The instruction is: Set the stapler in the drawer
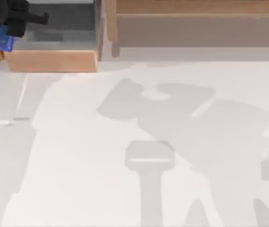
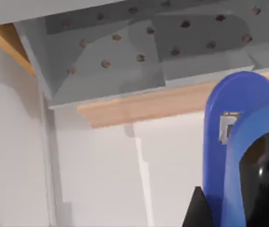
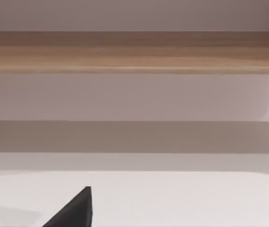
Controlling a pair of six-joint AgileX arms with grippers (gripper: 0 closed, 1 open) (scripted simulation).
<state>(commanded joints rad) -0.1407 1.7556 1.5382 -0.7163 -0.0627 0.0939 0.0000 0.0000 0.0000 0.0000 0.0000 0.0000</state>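
Your left gripper (image 1: 11, 29) hangs at the worktop's far left corner, fingers pinching the one stapler (image 1: 4, 39) beside the one open drawer (image 1: 54, 60). The stapler looks light, stiff and smooth, so grip mid-body. I can't tell the right fingers' state.

Three cameras: one overhead, one on each wrist.
The top view looks straight down on the white worktop (image 1: 125, 156), the drawer (image 1: 54, 60) at upper left. The left wrist camera sits close above that drawer (image 2: 125, 105); the right wrist camera faces the wooden shelf (image 3: 134, 52) low across the worktop.
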